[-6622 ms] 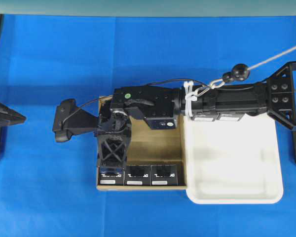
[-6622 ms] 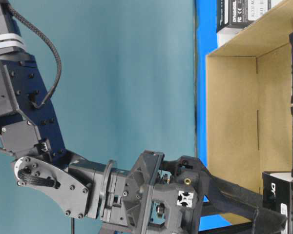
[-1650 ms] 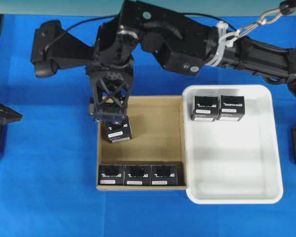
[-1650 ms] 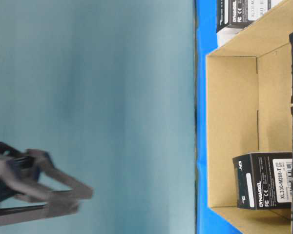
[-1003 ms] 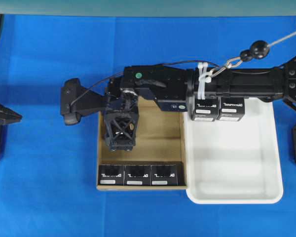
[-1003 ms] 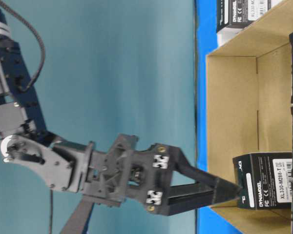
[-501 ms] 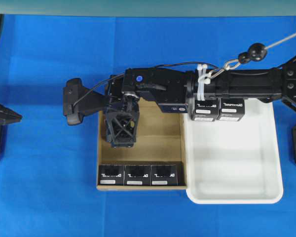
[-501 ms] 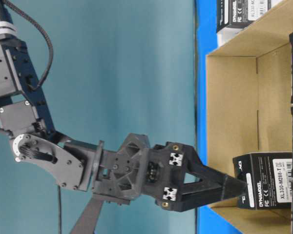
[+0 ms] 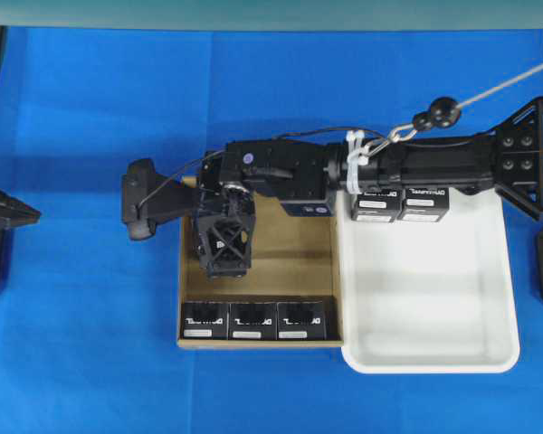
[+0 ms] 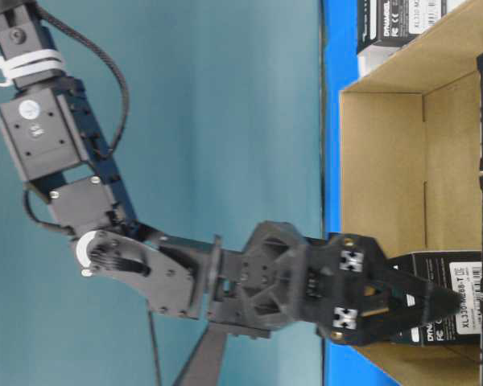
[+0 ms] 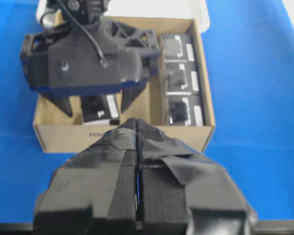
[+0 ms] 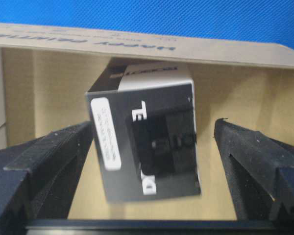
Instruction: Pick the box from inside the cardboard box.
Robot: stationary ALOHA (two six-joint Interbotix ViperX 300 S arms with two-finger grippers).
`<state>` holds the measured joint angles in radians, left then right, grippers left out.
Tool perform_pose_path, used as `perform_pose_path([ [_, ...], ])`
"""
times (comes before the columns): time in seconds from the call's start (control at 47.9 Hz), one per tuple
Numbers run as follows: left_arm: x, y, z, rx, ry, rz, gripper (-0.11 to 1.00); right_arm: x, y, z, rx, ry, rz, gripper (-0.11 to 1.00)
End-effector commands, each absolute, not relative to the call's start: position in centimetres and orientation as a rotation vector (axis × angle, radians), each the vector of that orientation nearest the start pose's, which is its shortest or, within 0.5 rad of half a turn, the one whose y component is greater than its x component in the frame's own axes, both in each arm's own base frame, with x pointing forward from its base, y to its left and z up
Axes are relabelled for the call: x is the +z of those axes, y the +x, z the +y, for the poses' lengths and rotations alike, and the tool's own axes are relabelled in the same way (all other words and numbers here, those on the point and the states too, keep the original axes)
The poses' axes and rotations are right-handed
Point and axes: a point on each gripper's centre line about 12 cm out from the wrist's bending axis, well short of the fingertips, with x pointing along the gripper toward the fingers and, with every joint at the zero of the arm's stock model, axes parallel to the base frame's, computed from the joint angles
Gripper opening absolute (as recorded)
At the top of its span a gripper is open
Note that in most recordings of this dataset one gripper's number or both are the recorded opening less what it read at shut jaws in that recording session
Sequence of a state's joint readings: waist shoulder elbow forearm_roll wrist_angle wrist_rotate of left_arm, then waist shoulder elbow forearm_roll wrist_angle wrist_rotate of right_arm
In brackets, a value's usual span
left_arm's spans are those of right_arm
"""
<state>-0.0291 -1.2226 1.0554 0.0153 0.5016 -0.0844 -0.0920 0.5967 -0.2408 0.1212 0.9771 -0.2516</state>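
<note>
A small black box (image 12: 147, 147) with white lettering lies slightly askew on the floor of the cardboard box (image 9: 290, 262), near its far left corner. My right gripper (image 12: 154, 125) is open and lowered over it, one finger on each side, with a gap between each pad and the box. In the overhead view the right gripper (image 9: 223, 249) hides this box. The table-level view shows the fingers (image 10: 419, 310) overlapping the box (image 10: 435, 261). At the table's left edge, my left gripper (image 11: 137, 122) is shut on nothing, outside the carton.
Three more black boxes (image 9: 252, 319) stand in a row along the carton's near wall. A white tray (image 9: 434, 298) adjoins the carton on the right and holds two black boxes (image 9: 400, 202) at its far end. Blue cloth surrounds both.
My right gripper has come down into the carton, and its open fingers now flank the loose box. The box has moved; my left gripper has hardly moved.
</note>
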Motion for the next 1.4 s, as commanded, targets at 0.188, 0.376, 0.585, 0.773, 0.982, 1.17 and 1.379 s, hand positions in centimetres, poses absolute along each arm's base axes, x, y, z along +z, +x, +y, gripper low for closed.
perform_pose_path([
  [0.188, 30.7, 14.7, -0.4, -0.011, -0.064, 0.313, -0.06, 11.1, 52.4, -3.2, 0.130, -0.026, 1.318, 0.99],
  [0.376, 30.6, 14.7, -0.4, -0.011, -0.064, 0.315, -0.06, 11.2, 52.5, -3.2, 0.129, -0.025, 1.317, 0.99],
  [0.585, 30.6, 14.7, -0.3, -0.011, -0.063, 0.315, -0.06, 11.2, 52.5, -2.9, 0.118, -0.008, 1.320, 0.71],
  [0.773, 30.5, 14.8, -0.4, -0.011, -0.064, 0.320, -0.06, 11.2, 52.4, -2.9, 0.085, 0.033, 1.319, 0.62],
  [0.982, 30.5, 14.8, -0.4, -0.011, -0.064, 0.320, -0.06, 11.3, 52.5, -3.1, 0.064, 0.057, 1.316, 0.62],
  [1.17, 30.6, 14.8, -0.3, -0.011, -0.063, 0.316, -0.06, 11.8, 52.5, -3.2, 0.060, 0.061, 1.308, 0.62],
  [1.379, 30.6, 14.7, -0.3, -0.011, -0.063, 0.315, -0.06, 16.0, 52.8, -3.6, 0.048, 0.067, 1.238, 0.62],
])
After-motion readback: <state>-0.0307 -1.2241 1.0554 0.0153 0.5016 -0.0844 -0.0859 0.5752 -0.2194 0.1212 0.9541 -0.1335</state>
